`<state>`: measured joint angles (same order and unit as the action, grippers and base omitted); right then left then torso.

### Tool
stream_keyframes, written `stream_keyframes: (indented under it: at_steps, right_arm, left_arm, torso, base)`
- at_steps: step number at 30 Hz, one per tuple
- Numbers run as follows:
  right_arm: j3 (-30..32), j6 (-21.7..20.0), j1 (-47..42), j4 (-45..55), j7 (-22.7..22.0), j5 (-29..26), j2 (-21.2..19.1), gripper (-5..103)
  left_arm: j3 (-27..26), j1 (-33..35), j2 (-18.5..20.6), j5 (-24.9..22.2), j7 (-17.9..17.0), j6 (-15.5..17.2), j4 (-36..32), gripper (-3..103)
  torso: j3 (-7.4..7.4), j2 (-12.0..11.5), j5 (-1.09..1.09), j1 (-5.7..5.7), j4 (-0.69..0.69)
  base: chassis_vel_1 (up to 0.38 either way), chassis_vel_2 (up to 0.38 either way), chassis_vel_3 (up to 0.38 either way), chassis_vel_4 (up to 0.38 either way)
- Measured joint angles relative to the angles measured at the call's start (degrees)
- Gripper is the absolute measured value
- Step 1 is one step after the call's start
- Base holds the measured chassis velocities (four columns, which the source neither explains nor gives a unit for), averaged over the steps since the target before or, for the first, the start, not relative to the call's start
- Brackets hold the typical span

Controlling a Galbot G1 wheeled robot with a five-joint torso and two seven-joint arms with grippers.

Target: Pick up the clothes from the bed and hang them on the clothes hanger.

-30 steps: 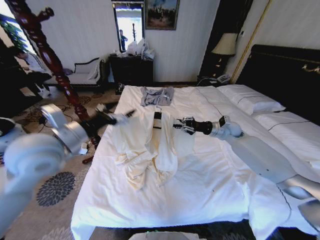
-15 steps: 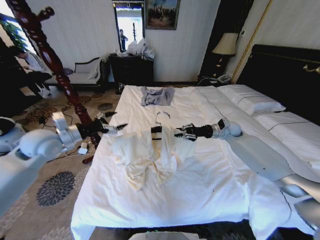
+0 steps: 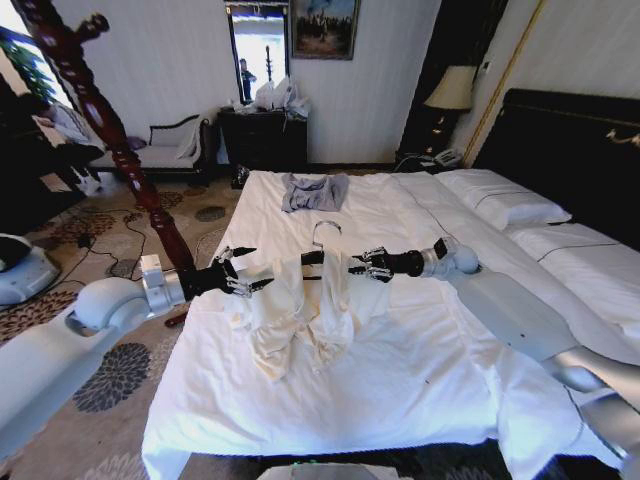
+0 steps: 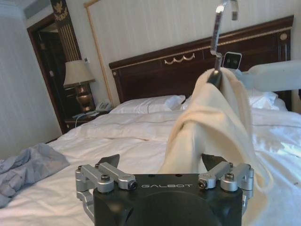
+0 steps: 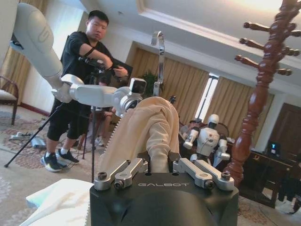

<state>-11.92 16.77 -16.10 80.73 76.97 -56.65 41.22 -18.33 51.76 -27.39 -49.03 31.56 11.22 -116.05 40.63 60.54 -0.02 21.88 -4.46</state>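
Observation:
The cream clothes [image 3: 305, 320] hang draped over the black clothes hanger [image 3: 313, 258], lifted above the white bed [image 3: 400, 380]; the lower folds still touch the duvet. The hanger's hook [image 3: 325, 229] points up. My right gripper [image 3: 368, 264] is shut on the hanger's fabric-covered shoulder [image 5: 157, 141], which runs between the fingers in the right wrist view. My left gripper [image 3: 245, 272] is at the garment's other shoulder with its fingers spread open; in the left wrist view the cloth [image 4: 221, 122] hangs just past one fingertip [image 4: 212, 162].
A small grey-blue garment [image 3: 314, 192] lies at the bed's far end. A dark red wooden coat stand [image 3: 100, 120] rises left of the bed. Pillows [image 3: 500, 200] and the dark headboard [image 3: 570, 150] are on the right. Cables and small items lie on the carpet [image 3: 110, 265].
The hanger with the clothes has come down a little with my right gripper. My left arm has come down to the garment's near shoulder.

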Motion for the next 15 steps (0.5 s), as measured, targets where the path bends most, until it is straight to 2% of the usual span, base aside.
stream_keyframes:
  at_steps: [3,5,9,10,13,15]
  right_arm:
    - [-0.3,0.0,0.4,0.4,-0.2,0.4,0.5,17]
    - [-0.3,0.0,0.5,0.5,-0.3,0.5,0.7,17]
    - [-0.5,0.0,1.2,0.6,-0.6,0.7,1.6,16]
    - [-0.5,0.0,1.2,0.6,-0.6,0.7,1.6,16]
    - [-0.6,0.1,1.4,0.5,-1.0,0.7,1.6,16]
    - [-0.6,0.1,1.4,0.5,-1.2,0.7,1.6,16]
  left_arm:
    - [0.8,-0.4,-0.6,0.0,-0.5,0.0,0.1,96]
    - [1.0,-0.5,-0.7,0.0,-0.5,0.0,0.1,96]
    - [2.0,-0.6,-1.4,-0.6,0.4,0.2,0.0,75]
    - [2.0,-0.6,-1.4,-0.6,0.4,0.2,0.0,75]
    - [2.3,-0.6,-1.7,-1.4,1.8,0.5,0.0,59]
    - [2.3,-0.5,-1.8,-1.6,2.3,0.6,0.0,59]
  torso:
    - [0.0,0.0,0.01,0.0,0.01]
    - [0.0,0.0,0.01,0.0,0.01]
    - [0.0,0.0,0.0,0.0,0.01]
    - [0.0,0.0,0.0,0.0,0.01]
    - [0.0,0.0,0.01,0.0,0.0]
    - [0.0,0.0,0.02,0.0,0.0]
  base:
    - [0.0,0.0,0.0,0.0]
    - [0.0,0.0,0.0,0.0]
    - [0.0,0.0,0.0,0.0]
    - [0.0,0.0,0.0,0.0]
    - [0.0,0.0,0.0,0.0]
    - [0.0,0.0,0.0,0.0]
